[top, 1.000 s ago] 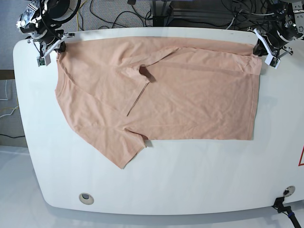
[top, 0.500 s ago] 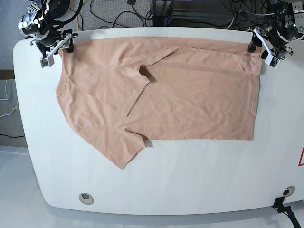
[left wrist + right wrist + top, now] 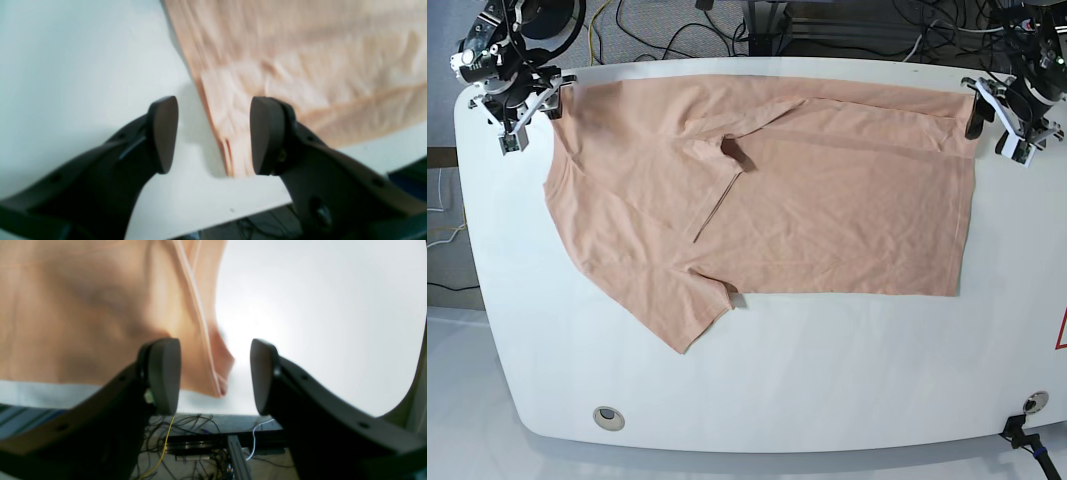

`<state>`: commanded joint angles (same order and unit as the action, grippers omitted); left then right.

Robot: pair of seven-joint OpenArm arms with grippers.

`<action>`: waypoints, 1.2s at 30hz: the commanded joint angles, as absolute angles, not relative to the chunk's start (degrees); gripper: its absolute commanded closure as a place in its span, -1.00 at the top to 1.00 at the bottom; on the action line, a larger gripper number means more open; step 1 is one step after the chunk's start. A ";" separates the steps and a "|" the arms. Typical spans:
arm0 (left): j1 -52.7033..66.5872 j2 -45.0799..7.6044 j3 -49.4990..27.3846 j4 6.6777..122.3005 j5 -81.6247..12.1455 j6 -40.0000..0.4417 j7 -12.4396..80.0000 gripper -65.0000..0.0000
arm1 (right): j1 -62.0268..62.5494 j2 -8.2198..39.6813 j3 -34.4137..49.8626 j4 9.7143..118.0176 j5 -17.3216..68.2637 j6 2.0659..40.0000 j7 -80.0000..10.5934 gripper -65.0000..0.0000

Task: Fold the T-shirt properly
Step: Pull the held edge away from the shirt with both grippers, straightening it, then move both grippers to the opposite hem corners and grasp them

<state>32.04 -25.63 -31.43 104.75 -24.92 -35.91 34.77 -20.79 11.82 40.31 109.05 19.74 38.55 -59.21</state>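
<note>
The peach T-shirt lies flat on the white table, its far part folded over and one sleeve pointing toward the front. My left gripper is open at the far right corner of the shirt. In the left wrist view the T-shirt has its layered corner resting on the table between the spread fingers of the left gripper. My right gripper is open at the far left corner. In the right wrist view the T-shirt ends in a hemmed corner between the parted fingers of the right gripper.
Black cables and a metal frame sit behind the table's far edge. A round hole is in the front left of the table, a fitting at the front right, and a red mark at the right edge.
Both grippers have let go of the shirt's far corners and moved outward, away from the cloth. The shirt's far edge now rests on the table.
</note>
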 joint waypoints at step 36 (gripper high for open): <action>-19.56 -25.27 -12.44 55.87 -19.56 -35.91 22.99 -0.01 | 30.90 15.34 28.35 52.09 3.91 38.46 -37.32 0.01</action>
